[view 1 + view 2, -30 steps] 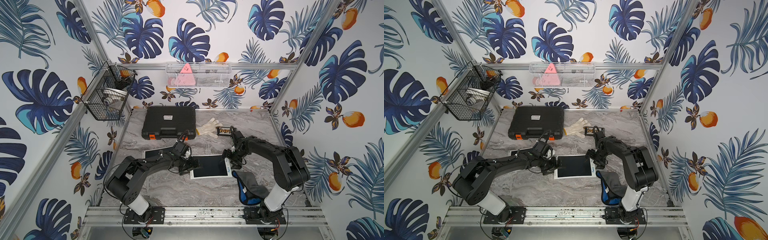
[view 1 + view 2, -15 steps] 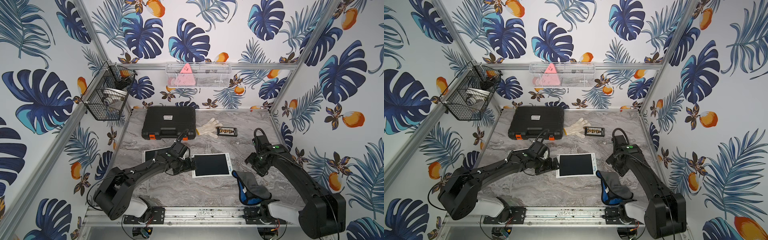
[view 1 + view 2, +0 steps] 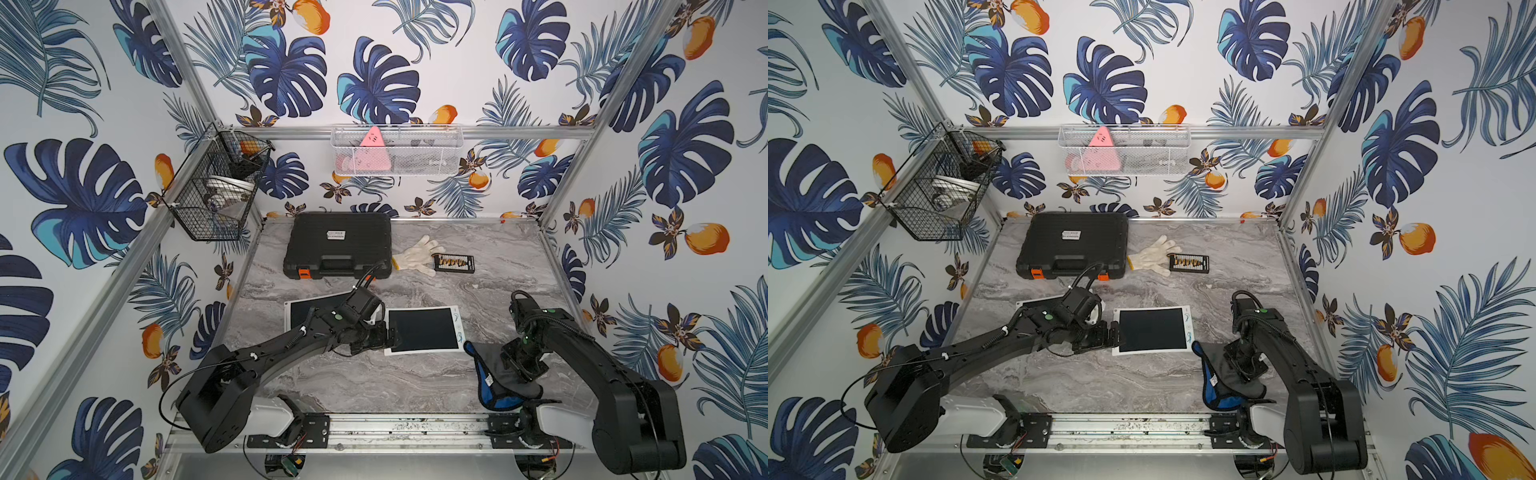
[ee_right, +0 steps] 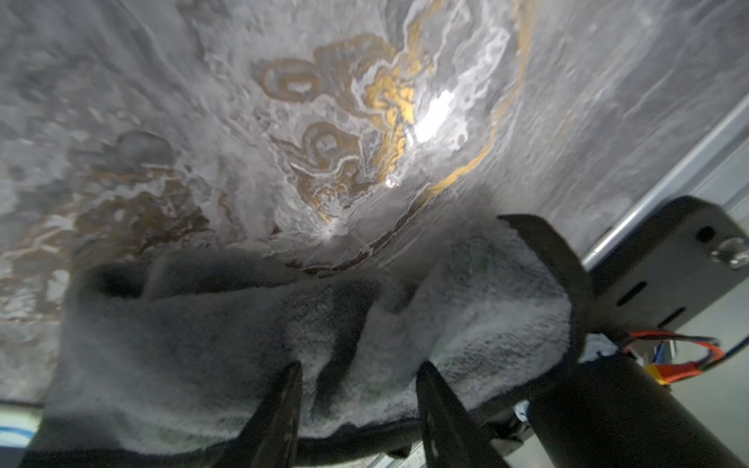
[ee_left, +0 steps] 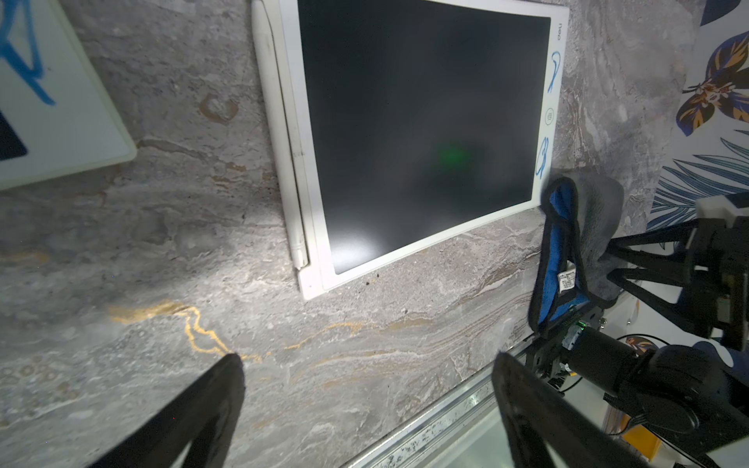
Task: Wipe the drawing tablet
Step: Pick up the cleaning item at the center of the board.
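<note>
The drawing tablet lies flat near the middle of the surface, a little toward the front edge. Its dark screen faces up and there are blue marks on its white right border. It has hardly shifted in the last second, only turned a touch.

The left fingers are still spread wide and empty, low over the surface at the tablet's left edge.

The big change is on the right. A second ago the right arm was stretched out to the tablet's far right corner. Now it has folded back, and the right fingers are down on the grey and blue cloth near the front right corner of the surface, right by the tablet's near right corner. They have come partway together with a ridge of cloth between them; whether they pinch it I cannot tell.

A second tablet lies partly under the left arm. The black case, white glove and small box near the back edge lie as before.
</note>
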`<state>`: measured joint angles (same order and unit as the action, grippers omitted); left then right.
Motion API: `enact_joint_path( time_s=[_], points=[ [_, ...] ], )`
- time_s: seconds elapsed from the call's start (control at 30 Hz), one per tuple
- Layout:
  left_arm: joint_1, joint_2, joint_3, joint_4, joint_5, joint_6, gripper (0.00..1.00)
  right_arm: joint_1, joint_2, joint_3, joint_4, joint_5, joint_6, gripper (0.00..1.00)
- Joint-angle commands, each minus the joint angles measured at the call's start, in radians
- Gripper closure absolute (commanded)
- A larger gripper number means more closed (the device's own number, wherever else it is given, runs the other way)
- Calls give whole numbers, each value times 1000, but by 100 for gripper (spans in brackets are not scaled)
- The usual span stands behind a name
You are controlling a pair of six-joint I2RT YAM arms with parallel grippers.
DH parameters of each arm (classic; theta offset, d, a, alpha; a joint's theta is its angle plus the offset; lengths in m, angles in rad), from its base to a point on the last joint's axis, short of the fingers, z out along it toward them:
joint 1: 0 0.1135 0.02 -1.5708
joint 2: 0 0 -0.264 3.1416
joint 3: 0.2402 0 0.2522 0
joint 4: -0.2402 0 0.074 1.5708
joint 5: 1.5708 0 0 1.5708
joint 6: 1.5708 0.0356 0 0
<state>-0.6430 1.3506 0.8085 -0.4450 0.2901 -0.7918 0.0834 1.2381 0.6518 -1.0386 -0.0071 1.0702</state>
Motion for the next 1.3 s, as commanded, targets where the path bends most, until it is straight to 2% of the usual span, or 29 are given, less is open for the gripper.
enact_joint_path(
  time_s=[0.0,0.07,0.13,0.33,0.43,0.53,0.57,0.63,0.73,0.77,0.87,1.03,1.13,1.27],
  points=[
    [-1,-4,0,-10,6,-10,1,-2,23,-26,72,-59,61,63],
    [-2,-1,-3,-8,7,-11,1,-6,35,-8,89,-43,71,84],
    [-1,0,-2,-7,7,-11,1,-13,37,50,65,3,66,100],
    [-1,2,15,-26,-9,9,1,-40,35,347,-89,281,-27,100],
    [-2,11,22,-27,-12,11,1,-44,68,474,-131,371,-65,100],
    [-1,19,33,-32,-17,17,1,-43,100,590,-110,411,-115,100],
    [-2,22,36,-34,-19,17,1,-42,109,601,-62,394,-157,100],
    [-2,25,46,-38,-26,21,1,-41,145,619,30,283,-244,100],
    [-1,31,49,-37,-26,22,1,-35,211,609,156,8,-297,100],
    [-2,33,49,-37,-27,22,1,-24,224,599,180,-41,-295,100],
    [-1,33,42,-34,-23,19,1,-10,220,529,224,-89,-268,100],
    [-1,20,17,-27,-23,8,1,-93,214,412,181,-11,-302,100],
    [-1,19,3,-16,-19,3,1,-206,294,407,145,-55,-339,100],
    [-2,21,5,-14,-15,4,1,-251,372,458,166,-72,-387,100]
  ],
)
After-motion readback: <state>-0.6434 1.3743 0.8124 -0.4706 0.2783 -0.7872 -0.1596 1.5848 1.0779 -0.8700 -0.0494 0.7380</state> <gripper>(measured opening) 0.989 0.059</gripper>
